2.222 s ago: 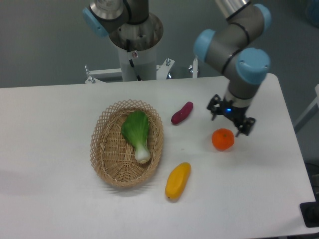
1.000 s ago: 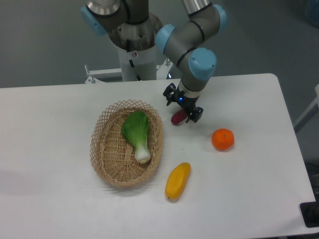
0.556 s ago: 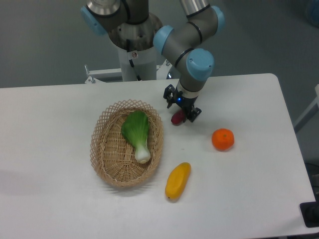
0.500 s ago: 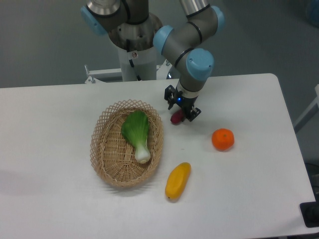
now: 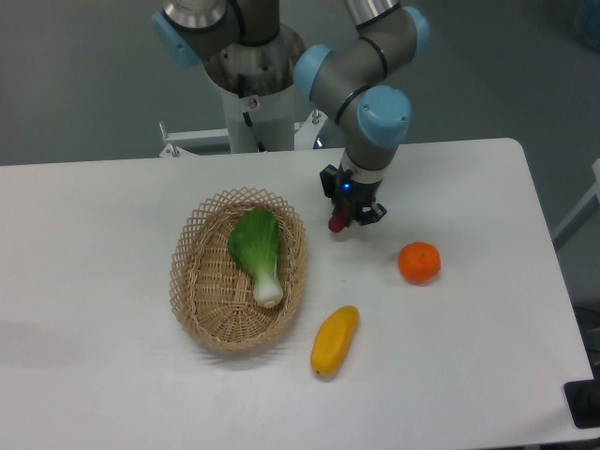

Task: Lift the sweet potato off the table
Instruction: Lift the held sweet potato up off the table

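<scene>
Purple sweet potato (image 5: 336, 222) clenched in end effector (image 5: 349, 212) — beside basket (image 5: 197, 309) rim.

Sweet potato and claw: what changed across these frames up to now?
The claw swung left from beside the orange to the sweet potato, came down and closed on it; the tuber now looks tipped up in its grip. Basket, greens, yellow fruit and orange stayed put.

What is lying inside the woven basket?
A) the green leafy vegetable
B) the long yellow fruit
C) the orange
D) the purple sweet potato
A: the green leafy vegetable lies inside the basket, while the orange and yellow fruit sit on the table and the sweet potato is at the gripper.
</scene>
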You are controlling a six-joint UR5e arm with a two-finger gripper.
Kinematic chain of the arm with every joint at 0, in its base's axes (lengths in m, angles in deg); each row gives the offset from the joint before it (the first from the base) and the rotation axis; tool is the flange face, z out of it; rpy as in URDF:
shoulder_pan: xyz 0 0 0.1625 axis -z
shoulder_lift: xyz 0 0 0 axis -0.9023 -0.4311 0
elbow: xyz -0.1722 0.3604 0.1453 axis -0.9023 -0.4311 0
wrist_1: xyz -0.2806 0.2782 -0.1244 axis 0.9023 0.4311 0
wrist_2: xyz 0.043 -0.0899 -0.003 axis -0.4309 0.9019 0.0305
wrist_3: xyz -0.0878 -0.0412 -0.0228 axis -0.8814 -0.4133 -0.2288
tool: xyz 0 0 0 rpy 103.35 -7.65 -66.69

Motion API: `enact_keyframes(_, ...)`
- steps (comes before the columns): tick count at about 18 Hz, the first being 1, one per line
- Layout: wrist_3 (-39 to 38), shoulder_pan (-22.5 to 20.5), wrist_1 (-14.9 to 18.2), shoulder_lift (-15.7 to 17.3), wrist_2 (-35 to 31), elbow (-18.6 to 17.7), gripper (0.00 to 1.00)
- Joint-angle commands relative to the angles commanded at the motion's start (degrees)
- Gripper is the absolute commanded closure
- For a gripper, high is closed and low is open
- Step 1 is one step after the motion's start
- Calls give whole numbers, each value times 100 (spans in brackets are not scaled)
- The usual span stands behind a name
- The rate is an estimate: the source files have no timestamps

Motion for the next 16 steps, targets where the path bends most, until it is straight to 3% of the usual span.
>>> enact_keyframes(7, -26, -254, 185, -96, 0, 941, 100)
enact_keyframes(12, -26, -343, 281, -491, -18, 1634, 100)
enact_keyframes(16, 9, -334, 755, -852, -96, 2416, 100)
